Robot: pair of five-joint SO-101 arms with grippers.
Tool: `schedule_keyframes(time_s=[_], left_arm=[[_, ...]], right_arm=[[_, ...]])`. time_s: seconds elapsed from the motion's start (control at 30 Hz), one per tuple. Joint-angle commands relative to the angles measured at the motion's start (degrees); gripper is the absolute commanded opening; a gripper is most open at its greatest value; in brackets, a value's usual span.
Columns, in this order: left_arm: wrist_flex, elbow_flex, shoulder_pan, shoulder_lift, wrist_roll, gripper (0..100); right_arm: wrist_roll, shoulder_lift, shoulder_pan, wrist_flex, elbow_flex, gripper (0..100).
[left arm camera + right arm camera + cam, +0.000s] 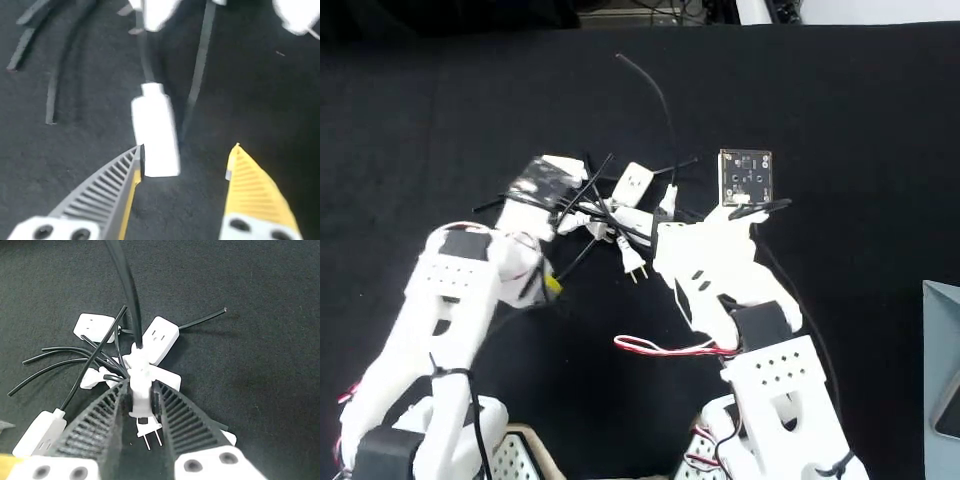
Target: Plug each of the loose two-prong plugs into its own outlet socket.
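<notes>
Left hand (187, 149) is open, fingers spread wide over the black bench (260, 100). One finger is grey and ribbed (107, 187), the other yellow and ribbed (255, 187). A white connector (155, 140) lies flat between them, hard against the grey fingertip and well apart from the yellow one; can't tell plug or socket. A black cord (145, 55) leaves its far end. A second black cord (200, 60) runs just beside it. Blurred white shapes (157, 10) sit beyond.

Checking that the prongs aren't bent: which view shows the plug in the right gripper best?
Right wrist view: the plug is clamped in the right gripper, but its prongs can't be seen. The high view shows the same plug farther off, from above.
</notes>
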Motion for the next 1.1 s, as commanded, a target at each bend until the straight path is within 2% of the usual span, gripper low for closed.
schedule_keyframes(time_s=[0.0, 0.07, 0.2, 0.3, 0.4, 0.63, 0.77, 1.0, 1.07], left_arm=[[-8.0, 0.13, -5.41, 3.43, 0.0, 27], [-8.35, -0.57, -5.49, 6.95, -1.14, 27], [-6.77, -1.63, -0.92, 11.08, -1.14, 27], [-5.01, -1.89, 4.09, 11.08, -1.05, 27], [-4.04, -2.07, 8.4, 10.99, 2.29, 27], [-1.67, 0.92, 13.93, 3.78, 3.34, 27], [-1.76, 4.18, 13.32, -4.04, 3.34, 27], [-2.02, 8.04, 4.88, -12.75, 3.34, 27], [-2.2, 9.36, 3.65, -12.66, 3.34, 31]], right_arm=[[-0.26, -1.27, 0.53, -1.23, -1.01, 1.2], [-0.26, -1.27, 0.53, -1.23, -1.01, 1.2], [-0.26, -1.27, 0.53, -1.23, -1.01, 1.2], [-0.26, -1.27, 0.53, -1.23, -1.01, 1.2], [-0.26, -1.27, 0.53, -1.23, -1.01, 1.2], [-0.26, -1.27, 0.53, -1.23, -1.01, 1.2], [-0.26, -1.27, 0.53, -1.23, -1.01, 1.2], [-0.26, -1.27, 0.53, -1.14, -1.01, 1.3], [-0.26, -1.27, 0.44, -1.14, -1.01, 1.3]])
